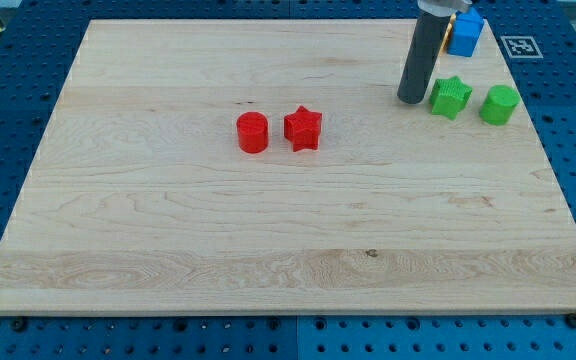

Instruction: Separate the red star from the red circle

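The red star (303, 128) lies near the middle of the wooden board, just to the right of the red circle (253, 132); a narrow gap separates them. My tip (410, 99) rests on the board toward the view's upper right, well to the right of the red star and just left of the green star (450, 96).
A green circle (500, 104) sits right of the green star near the board's right edge. A blue block (465, 32) lies at the top right, just right of the rod. The wooden board (168, 240) rests on a blue perforated table.
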Motion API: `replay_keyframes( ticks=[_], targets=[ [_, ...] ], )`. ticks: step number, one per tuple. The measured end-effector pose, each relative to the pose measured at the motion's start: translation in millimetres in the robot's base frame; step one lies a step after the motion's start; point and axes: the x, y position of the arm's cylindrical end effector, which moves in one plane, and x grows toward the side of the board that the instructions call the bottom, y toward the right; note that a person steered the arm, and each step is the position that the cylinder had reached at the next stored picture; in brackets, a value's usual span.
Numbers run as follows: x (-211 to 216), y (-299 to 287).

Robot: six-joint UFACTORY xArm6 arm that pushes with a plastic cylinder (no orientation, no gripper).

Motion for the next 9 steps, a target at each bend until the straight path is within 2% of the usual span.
replay_keyframes(
  ticks=[3, 4, 5, 6, 7, 8, 9],
  targets=[
    [26.4, 29.0],
    [23.5, -18.0],
    [-4.8, -98.3],
    [-15.1, -170.3],
    [3.8, -218.8],
    [26.1, -246.4],
    [38.2, -212.9]
  ],
)
